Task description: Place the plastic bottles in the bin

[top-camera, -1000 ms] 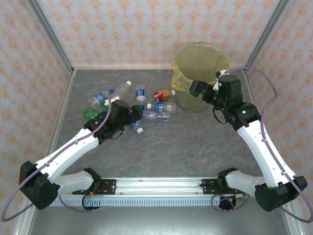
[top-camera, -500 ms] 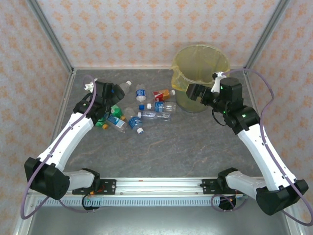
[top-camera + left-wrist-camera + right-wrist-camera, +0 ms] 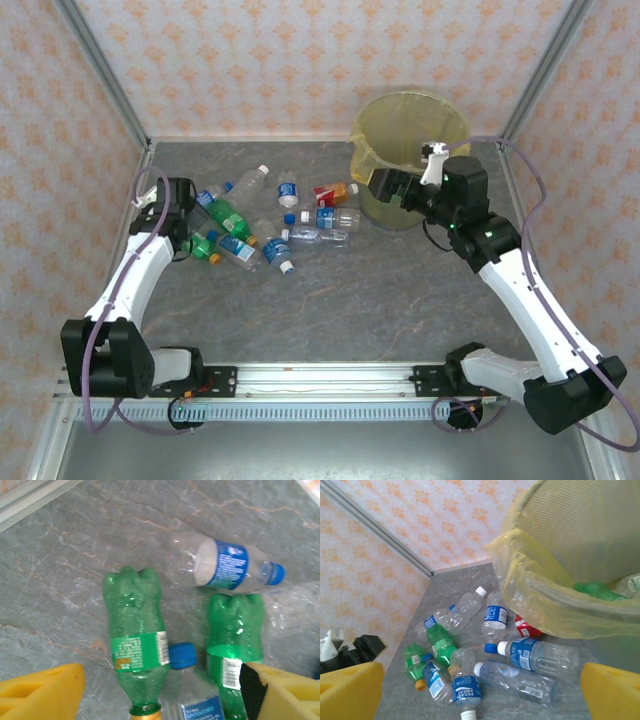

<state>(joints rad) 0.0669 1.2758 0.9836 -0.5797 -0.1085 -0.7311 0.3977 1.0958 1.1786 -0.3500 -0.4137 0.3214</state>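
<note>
We see the plastic bottles (image 3: 288,235) lying scattered on the grey table (image 3: 380,300), left of centre in the upper half of the overhead view. The bin (image 3: 385,210) stands upright just to their right, its yellow liner folded over the rim. A red-orange labelled bottle (image 3: 330,192) lies closest to the bin's wall; we cannot tell whether the two touch. In the right wrist view we look into the bin's mouth at the upper right of the frame, where a green bottle (image 3: 594,589) rests inside with part of a clear one beside it at the right edge.

At the left end of the scatter, the left wrist view shows two green bottles side by side with their bases toward the top of the frame: the left green one (image 3: 134,645) and the right green one (image 3: 235,635). A blue-capped clear bottle (image 3: 192,695) lies between them at the bottom of the frame. A blue-labelled clear bottle (image 3: 225,565) lies crosswise above the right green one, against its base.

The left fingers (image 3: 40,692) sit in the bottom corners of that frame, spread wide and gripping nothing. The left green one and the blue cap lie between them, and the right-hand finger overlaps the edge of the right green one's label.

The right fingers (image 3: 350,690) are spread wide too, with nothing between them. In the overhead view that arm's head hangs in front of the bin's left side, above the table
</note>
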